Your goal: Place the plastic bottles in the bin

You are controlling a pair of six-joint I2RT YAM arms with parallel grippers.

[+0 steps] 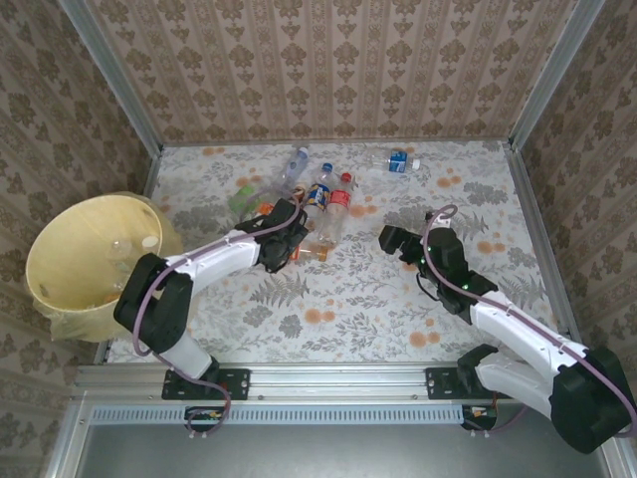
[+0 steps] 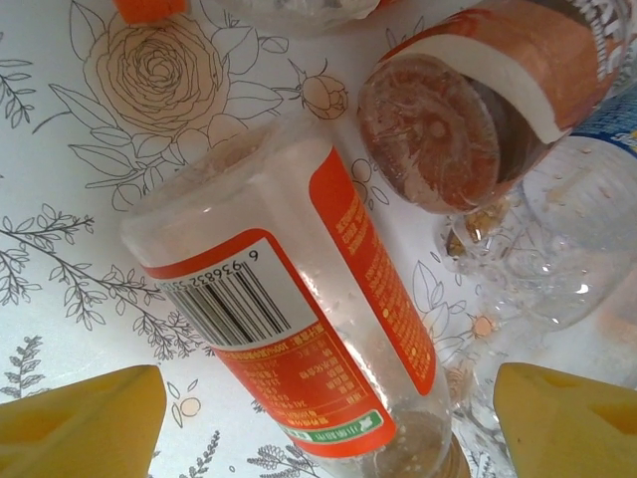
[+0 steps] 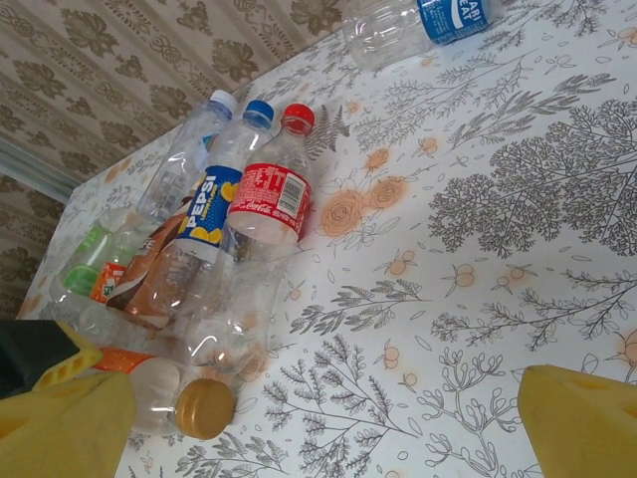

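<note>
Tablecloth (image 1: 338, 299) covers the whole table: white, printed with grey leaf sprigs, outline roses and small orange blossoms, lying flat. Back wall (image 1: 328, 60) has brown damask wallpaper, same paper on left wall (image 1: 40, 119) and right wall (image 1: 597, 129). Left post (image 1: 109, 75), metal, in the far-left corner; right post (image 1: 557, 70) in the far-right corner. Silver rail (image 1: 328, 381) runs along the near table edge, slotted grey strip (image 1: 328, 413) just below it, plain grey surface (image 1: 328, 453) beneath.

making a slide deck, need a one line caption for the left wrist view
Left tool open on either side of an orange-labelled bottle lying on the flowered table.
</note>
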